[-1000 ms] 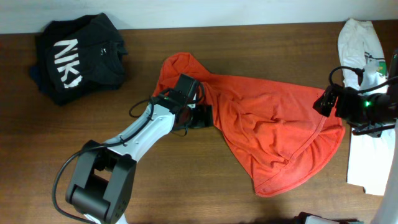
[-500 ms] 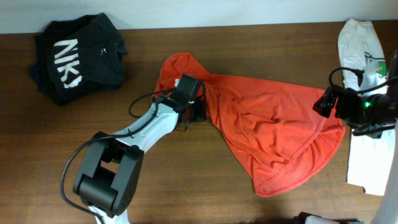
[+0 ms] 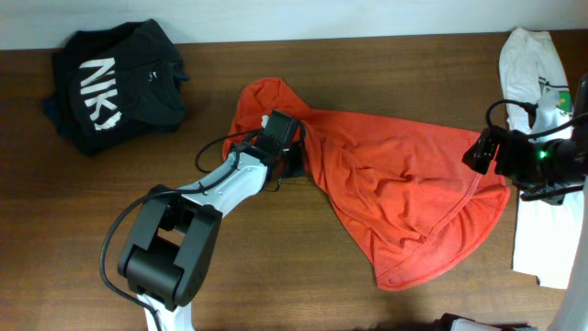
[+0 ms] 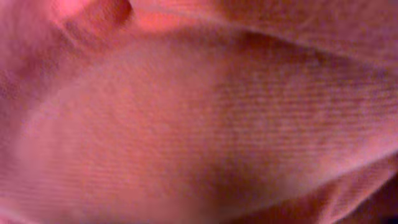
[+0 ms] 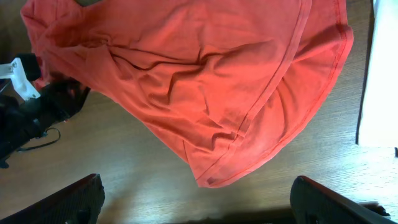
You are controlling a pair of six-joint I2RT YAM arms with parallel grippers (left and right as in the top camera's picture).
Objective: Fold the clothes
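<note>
Looking down at the table: orange-red T-shirt lay crumpled across centre and right of frame. Left gripper was pressed into its left edge; its wrist view showed only cloth, so couldn't tell whether fabric was pinched. Right gripper sat by the shirt's right hem, fingers spread wide, holding nothing. Black garment upper left, white garment far right.

The dark brown wooden table carries three garments: a crumpled orange-red cotton T-shirt spread across its middle, a bunched black garment with white lettering at its far left, and a white cloth along its right edge.
</note>
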